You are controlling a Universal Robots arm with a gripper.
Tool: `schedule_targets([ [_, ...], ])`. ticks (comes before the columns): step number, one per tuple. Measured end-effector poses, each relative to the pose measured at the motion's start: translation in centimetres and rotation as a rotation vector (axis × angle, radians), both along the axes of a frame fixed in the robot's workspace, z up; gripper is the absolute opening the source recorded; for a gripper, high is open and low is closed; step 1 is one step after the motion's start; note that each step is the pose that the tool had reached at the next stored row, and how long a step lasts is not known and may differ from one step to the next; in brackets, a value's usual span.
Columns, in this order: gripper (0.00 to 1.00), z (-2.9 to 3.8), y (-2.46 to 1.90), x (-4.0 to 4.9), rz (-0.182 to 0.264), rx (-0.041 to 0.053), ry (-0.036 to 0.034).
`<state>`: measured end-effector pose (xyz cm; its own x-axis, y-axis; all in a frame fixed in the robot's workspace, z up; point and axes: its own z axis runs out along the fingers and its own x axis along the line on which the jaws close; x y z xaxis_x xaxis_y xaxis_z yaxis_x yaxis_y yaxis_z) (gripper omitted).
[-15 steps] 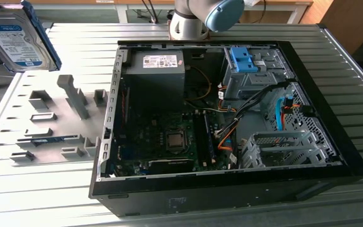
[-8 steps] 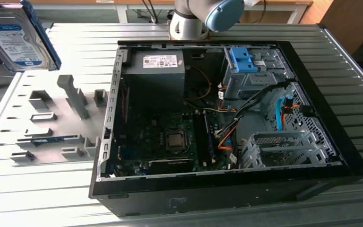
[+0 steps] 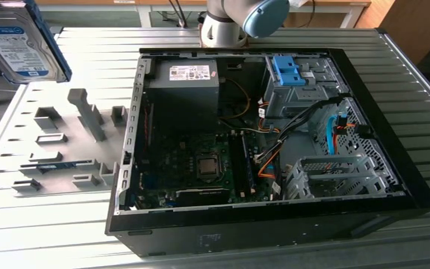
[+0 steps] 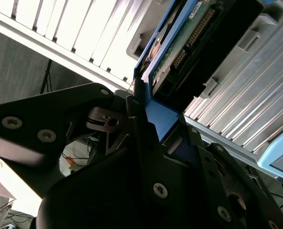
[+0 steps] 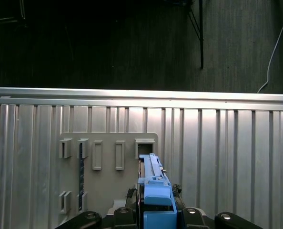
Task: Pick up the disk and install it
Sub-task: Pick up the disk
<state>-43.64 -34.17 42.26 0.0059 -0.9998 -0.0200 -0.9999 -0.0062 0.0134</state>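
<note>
The disk [image 3: 17, 42], a silver drive with a white-and-blue label and a blue bracket on its edge, hangs high above the table at the exterior view's far left. In the second wrist view my gripper [image 4: 163, 121] is shut on the disk's blue bracket, and the drive's circuit board [image 4: 189, 43] sticks out beyond the black fingers [image 4: 137, 114]. The first wrist view shows the disk [image 5: 151, 167] edge-on, clamped in the gripper [image 5: 155, 202] above a grey holder plate [image 5: 108, 186].
An open black computer case [image 3: 398, 145] lies on the ribbed metal table [image 3: 51, 235]. Inside it are a grey power-supply box [image 3: 188, 75], a drive cage with a blue bracket [image 3: 290, 70] and an empty metal cage [image 3: 335, 176]. The grey holder plate [image 3: 65, 151] is to the case's left in the exterior view.
</note>
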Motion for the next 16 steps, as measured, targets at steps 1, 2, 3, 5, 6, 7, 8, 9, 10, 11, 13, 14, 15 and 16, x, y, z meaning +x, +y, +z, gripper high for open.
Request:
schedule_targets([
  [1, 0.37, 0.05, 0.00, 0.00, 0.000, 0.0000, 0.0000],
  [2, 0.37, 0.09, 0.00, 0.00, 0.000, 0.0000, 0.0000],
  [3, 0.37, 0.14, 0.00, 0.00, 0.000, 0.0000, 0.0000],
  [5, 0.37, 0.19, 0.00, 0.00, 0.000, 0.0000, -0.0001],
  [6, 0.37, 0.21, 0.00, 0.00, 0.000, 0.0000, -0.0001],
  [7, 0.37, 0.23, 0.00, 0.00, 0.000, 0.0000, 0.0000],
  [8, 0.37, 0.25, 0.00, 0.00, 0.000, 0.0000, 0.0000],
  [9, 0.37, 0.26, 0.00, 0.00, 0.000, 0.0001, -0.0001],
  [10, 0.37, 0.28, 0.00, 0.00, 0.000, 0.0000, 0.0000],
  [11, 0.37, 0.30, 0.00, 0.00, 0.000, 0.0000, 0.0000],
  [13, 0.37, 0.33, 0.00, 0.00, 0.000, 0.0000, 0.0000],
  [14, 0.37, 0.35, 0.00, 0.00, 0.000, 0.0000, 0.0000],
  [15, 0.37, 0.38, 0.00, 0.00, 0.000, 0.0000, 0.0000],
  [16, 0.37, 0.40, 0.00, 0.00, 0.000, 0.0000, 0.0000],
])
